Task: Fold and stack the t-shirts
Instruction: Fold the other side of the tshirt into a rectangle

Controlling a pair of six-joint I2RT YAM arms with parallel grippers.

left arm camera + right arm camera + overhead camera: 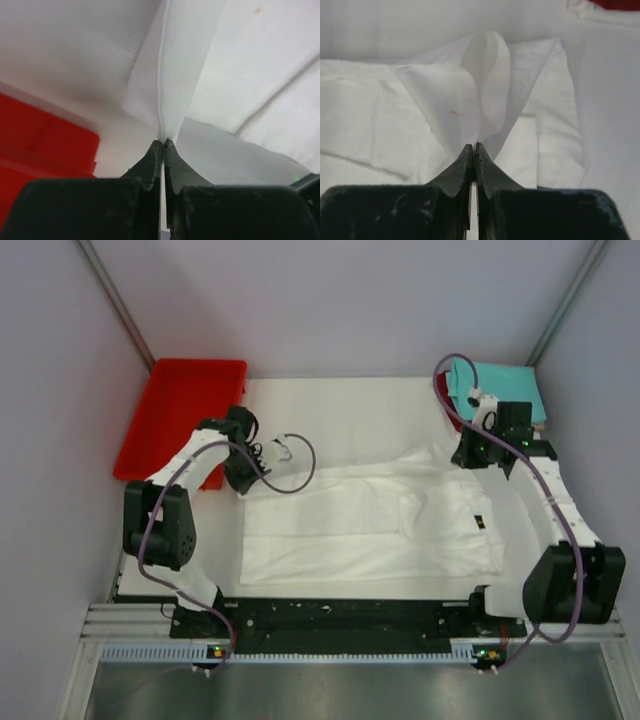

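Fingers (150, 162), left and right, pinch white t-shirt (370, 525) (wrist views only).

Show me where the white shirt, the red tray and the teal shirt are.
white shirt (370, 530), top view, middle of its flat body.
red tray (175, 410), top view, bare floor inside.
teal shirt (510, 380), top view, its folded upper face.
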